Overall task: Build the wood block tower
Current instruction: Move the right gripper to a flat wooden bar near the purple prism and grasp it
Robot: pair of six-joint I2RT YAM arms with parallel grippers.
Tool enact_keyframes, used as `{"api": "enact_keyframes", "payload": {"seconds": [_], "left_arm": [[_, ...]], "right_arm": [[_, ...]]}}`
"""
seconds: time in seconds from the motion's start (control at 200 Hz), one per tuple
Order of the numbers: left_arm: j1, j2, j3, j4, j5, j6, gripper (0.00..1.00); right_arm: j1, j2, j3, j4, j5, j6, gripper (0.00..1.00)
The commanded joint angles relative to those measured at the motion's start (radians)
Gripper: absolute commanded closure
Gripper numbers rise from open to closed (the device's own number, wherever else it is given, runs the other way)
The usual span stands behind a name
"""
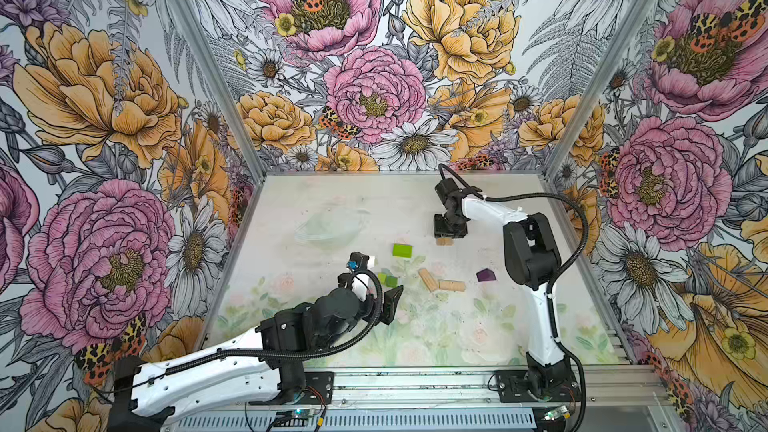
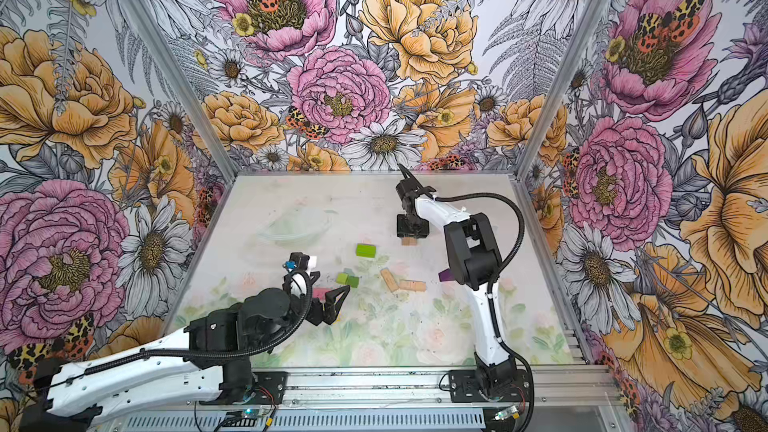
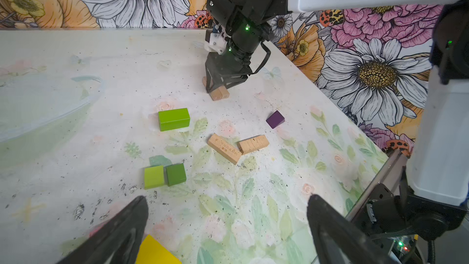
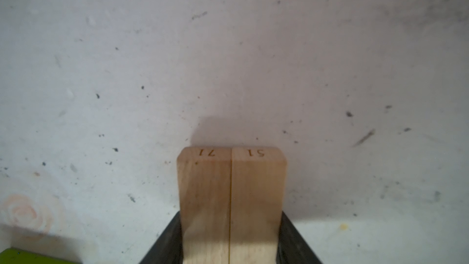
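Two tan oblongs (image 4: 231, 199) lie flush side by side on the table, towards the back right (image 1: 444, 241). My right gripper (image 4: 231, 250) points straight down and is opening around the pair, one finger against each outer side. Loose blocks lie mid-table: a lime brick (image 3: 173, 119), two green cubes (image 3: 154, 177) (image 3: 176, 174), two more tan oblongs (image 3: 224, 148) (image 3: 253, 144) and a purple peaked piece (image 3: 275, 119). My left gripper (image 3: 226, 199) hangs open over bare table near the cubes. A yellow oblong (image 3: 154, 252) lies under its finger. A pink oblong (image 2: 319, 293) shows beside it.
Floral walls (image 1: 124, 160) close in the table on three sides. A metal rail (image 1: 415, 388) with both arm bases runs along the front edge. A faint, clear bowl-like shape (image 1: 330, 226) sits at the back left of the table.
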Motion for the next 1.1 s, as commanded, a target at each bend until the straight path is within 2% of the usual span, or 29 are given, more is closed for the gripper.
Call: {"api": "enact_keyframes", "payload": {"seconds": [0.0, 0.085, 0.17, 0.315, 0.435, 0.771, 0.846, 1.096], "left_arm": [[0.056, 0.041, 0.043, 0.075, 0.2, 0.115, 0.01], [0.102, 0.074, 0.064, 0.078, 0.357, 0.178, 0.01], [0.137, 0.092, 0.076, 0.082, 0.472, 0.234, 0.01], [0.214, 0.12, 0.099, 0.09, 0.643, 0.27, 0.01], [0.265, 0.156, 0.1, 0.109, 0.731, 0.268, 0.01], [0.278, 0.18, 0.011, 0.207, 0.729, 0.201, 0.01], [0.275, 0.173, -0.018, 0.227, 0.715, 0.175, 0.01], [0.242, 0.115, -0.085, 0.242, 0.637, 0.138, 0.01]], "right_arm": [[0.004, 0.015, 0.017, 0.006, -0.04, 0.008, 0.36], [0.003, -0.002, 0.018, 0.006, -0.053, 0.002, 0.27], [0.002, -0.037, 0.014, 0.005, -0.059, -0.006, 0.23], [-0.002, -0.145, -0.02, 0.005, -0.051, -0.024, 0.22], [-0.005, -0.261, -0.097, 0.005, -0.055, -0.037, 0.22], [0.011, -0.563, -0.449, 0.018, -0.086, -0.007, 0.22], [0.023, -0.598, -0.514, 0.026, -0.098, 0.016, 0.22], [0.094, -0.648, -0.621, 0.026, -0.014, 0.138, 0.19]]}}
